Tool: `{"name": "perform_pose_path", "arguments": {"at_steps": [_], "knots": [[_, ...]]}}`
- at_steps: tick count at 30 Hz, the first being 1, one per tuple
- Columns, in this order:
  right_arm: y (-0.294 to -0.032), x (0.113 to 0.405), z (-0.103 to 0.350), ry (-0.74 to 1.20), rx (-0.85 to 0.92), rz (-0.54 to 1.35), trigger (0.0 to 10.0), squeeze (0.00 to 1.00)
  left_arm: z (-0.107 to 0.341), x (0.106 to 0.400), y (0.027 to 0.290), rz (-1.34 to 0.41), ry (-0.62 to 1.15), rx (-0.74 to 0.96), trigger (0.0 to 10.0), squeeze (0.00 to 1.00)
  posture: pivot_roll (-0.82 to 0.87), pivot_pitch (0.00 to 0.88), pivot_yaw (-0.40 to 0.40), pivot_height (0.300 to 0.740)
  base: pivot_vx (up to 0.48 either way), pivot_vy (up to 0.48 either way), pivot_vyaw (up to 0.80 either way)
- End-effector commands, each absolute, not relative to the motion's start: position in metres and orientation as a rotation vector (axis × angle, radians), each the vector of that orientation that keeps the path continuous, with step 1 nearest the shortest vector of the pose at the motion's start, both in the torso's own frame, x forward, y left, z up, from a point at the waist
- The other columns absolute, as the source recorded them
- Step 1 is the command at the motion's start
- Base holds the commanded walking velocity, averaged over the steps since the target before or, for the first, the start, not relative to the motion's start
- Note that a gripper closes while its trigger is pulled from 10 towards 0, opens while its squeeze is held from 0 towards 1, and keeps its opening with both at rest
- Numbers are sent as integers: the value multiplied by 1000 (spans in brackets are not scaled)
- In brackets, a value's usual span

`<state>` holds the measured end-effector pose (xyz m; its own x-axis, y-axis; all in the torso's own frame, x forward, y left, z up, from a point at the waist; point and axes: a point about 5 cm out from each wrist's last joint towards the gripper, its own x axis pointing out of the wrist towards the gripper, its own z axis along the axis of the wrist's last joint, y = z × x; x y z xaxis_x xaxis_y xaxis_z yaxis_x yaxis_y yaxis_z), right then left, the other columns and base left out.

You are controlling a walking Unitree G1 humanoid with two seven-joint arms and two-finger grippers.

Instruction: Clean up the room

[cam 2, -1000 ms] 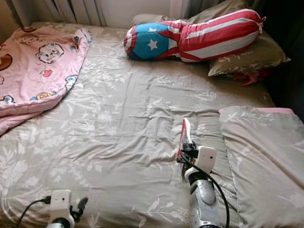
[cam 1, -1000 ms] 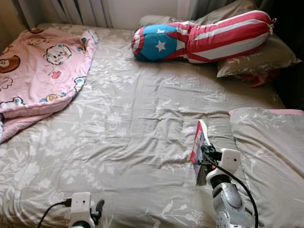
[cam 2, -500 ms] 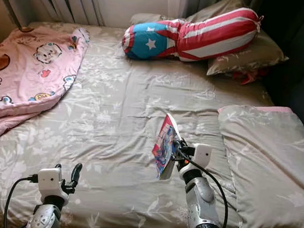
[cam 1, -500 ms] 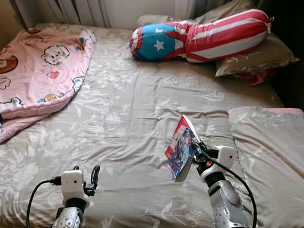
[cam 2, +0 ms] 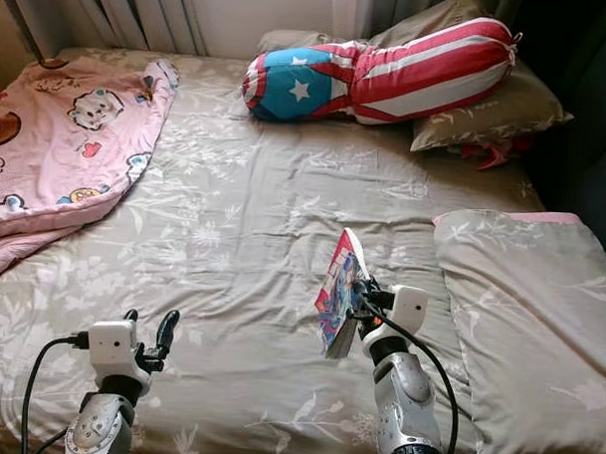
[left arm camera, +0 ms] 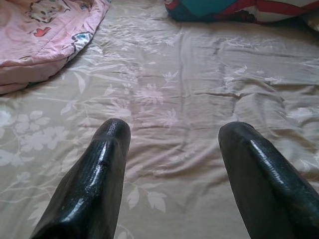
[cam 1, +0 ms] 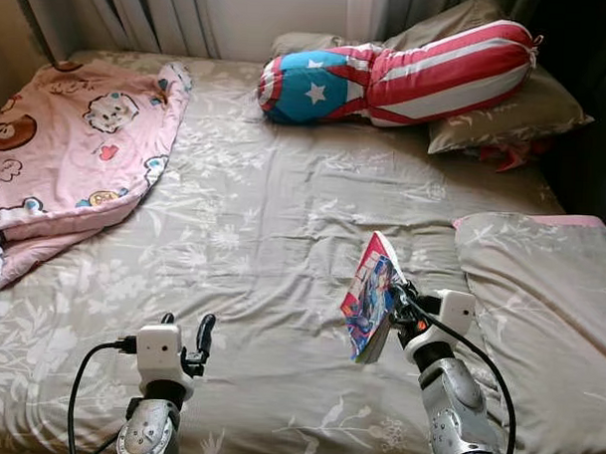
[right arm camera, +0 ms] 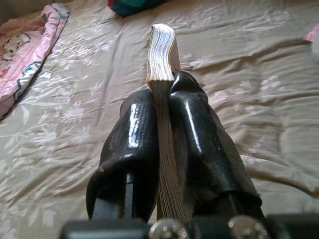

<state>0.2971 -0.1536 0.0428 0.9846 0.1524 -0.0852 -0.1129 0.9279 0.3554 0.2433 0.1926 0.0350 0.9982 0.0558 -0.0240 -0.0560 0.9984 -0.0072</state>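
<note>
A thin book with a colourful cover (cam 1: 371, 294) hangs upright above the bed's grey floral sheet (cam 1: 273, 216). My right gripper (cam 1: 398, 302) is shut on its right edge; in the right wrist view both black fingers (right arm camera: 137, 144) clamp the page block of the book (right arm camera: 160, 59). My left gripper (cam 1: 188, 335) is raised over the near left part of the bed, and its fingers (left arm camera: 97, 174) stand open and apart with only sheet between them.
A pink cartoon blanket (cam 1: 72, 139) lies crumpled at the far left. A red, white and blue star bolster (cam 1: 398, 71) rests on pillows (cam 1: 506, 110) at the head. Another floral pillow (cam 1: 545, 295) lies at the right edge. Curtains (cam 1: 141, 12) hang behind.
The right gripper swung the book toward the middle, then drew it slightly back right. The left gripper has risen into view.
</note>
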Motion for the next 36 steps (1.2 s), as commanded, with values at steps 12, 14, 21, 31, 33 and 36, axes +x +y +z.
{"name": "perform_pose_path", "arguments": {"at_steps": [12,14,21,31,33,36], "knots": [[-148,294,44,82,326,143,10000,0,32,241,189,42,57,-9,10000,0,-116,69,-16,668,0,0,0],[-148,294,44,82,324,141,10000,0,32,240,189,44,57,-10,10000,0,-117,65,-15,668,0,0,0],[-148,299,46,89,324,131,10000,0,36,243,189,49,54,-8,10000,0,-108,100,-15,668,0,0,0],[-145,305,46,102,323,123,10000,0,37,243,191,61,58,6,10000,0,-94,148,-14,649,0,0,0],[-145,310,49,100,335,120,10000,0,39,243,189,49,56,14,10000,0,-88,155,-14,649,0,0,0],[-146,316,53,92,386,102,10000,0,40,244,188,48,54,15,10000,0,-87,157,-13,649,0,0,0]]}}
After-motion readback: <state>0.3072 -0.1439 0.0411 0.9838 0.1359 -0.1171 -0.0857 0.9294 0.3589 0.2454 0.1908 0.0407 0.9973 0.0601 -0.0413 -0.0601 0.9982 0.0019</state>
